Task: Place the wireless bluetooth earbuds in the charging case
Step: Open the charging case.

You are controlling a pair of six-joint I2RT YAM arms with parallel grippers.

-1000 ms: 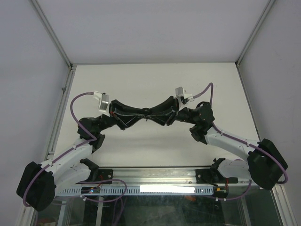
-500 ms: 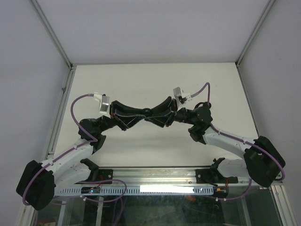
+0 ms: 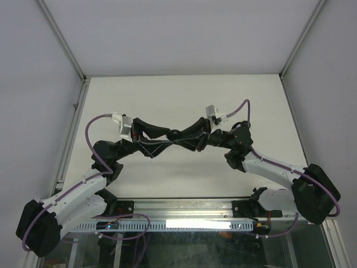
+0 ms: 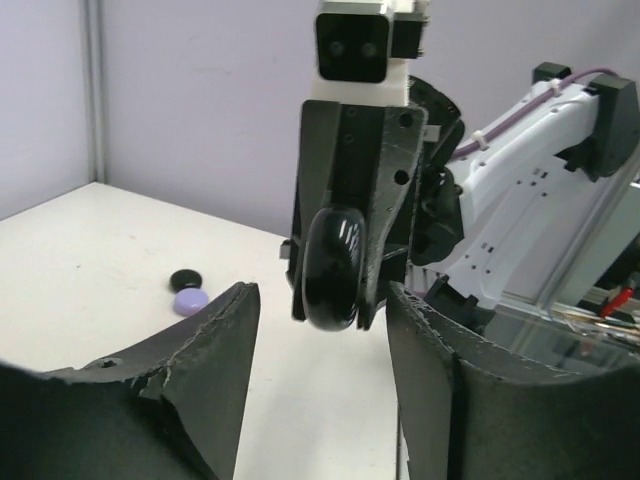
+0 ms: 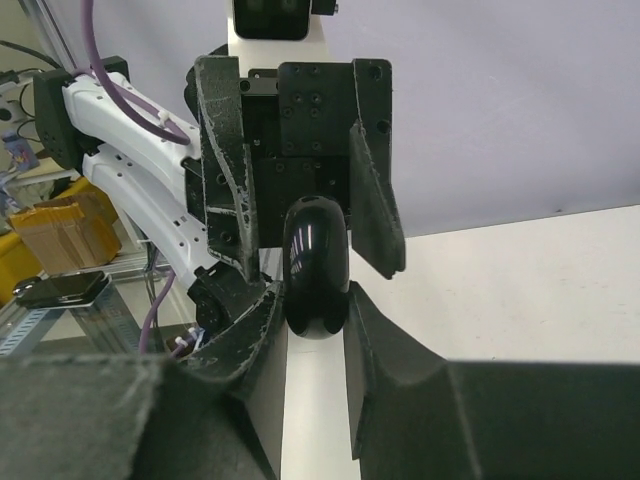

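The right pincer point(image 5: 314, 305) squeezes one black case point(image 5: 315, 262). The case is smooth, shiny and rounded like a pebble, and it is up in the air above the pale, flat surface point(image 4: 90, 250). The left pincer point(image 4: 322, 300) faces it with its two rough, chipped black fingers point(image 4: 215, 340) spread wide. One finger is on each side of the case, and neither touches it. Well away on the surface sit two small round things, close together: one black piece point(image 4: 184, 279) and one lavender piece point(image 4: 190, 300).

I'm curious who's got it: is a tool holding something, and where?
The right tool pinches the shiny black case by its two sides; the left tool is open.
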